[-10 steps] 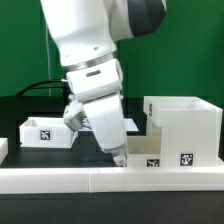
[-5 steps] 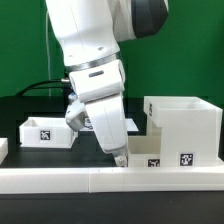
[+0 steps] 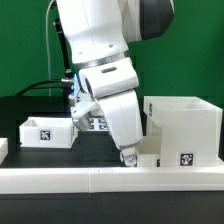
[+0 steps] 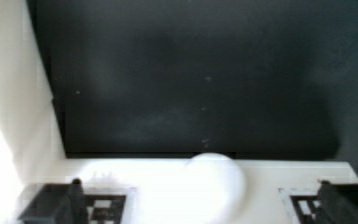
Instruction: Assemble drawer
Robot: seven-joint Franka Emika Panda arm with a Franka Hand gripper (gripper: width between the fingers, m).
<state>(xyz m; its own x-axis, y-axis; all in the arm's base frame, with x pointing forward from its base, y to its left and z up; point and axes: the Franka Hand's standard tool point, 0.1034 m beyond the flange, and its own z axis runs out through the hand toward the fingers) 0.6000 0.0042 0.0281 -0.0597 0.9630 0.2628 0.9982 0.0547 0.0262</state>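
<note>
A tall white drawer case [image 3: 186,124] stands at the exterior view's right. A low white drawer [image 3: 152,156] with a marker tag sits at its left. A second small white drawer [image 3: 44,131] lies at the exterior view's left. My gripper [image 3: 128,156] hangs at the low drawer's left end, down below its rim. In the wrist view my gripper [image 4: 202,208] is open, with the dark fingers [image 4: 60,202] wide apart. Between them lie a white panel [image 4: 140,172] and a round white knob [image 4: 222,178]. Nothing is held.
A long white rail [image 3: 90,179] runs along the table's front edge. A white wall [image 4: 12,90] borders the black table [image 4: 211,80] in the wrist view. Marker tags [image 3: 97,123] show behind the arm. A black cable [image 3: 45,85] trails at the back left.
The arm has moved slightly toward the exterior view's right, with the gripper still at the low drawer's left end. The gripper stays open and empty.
</note>
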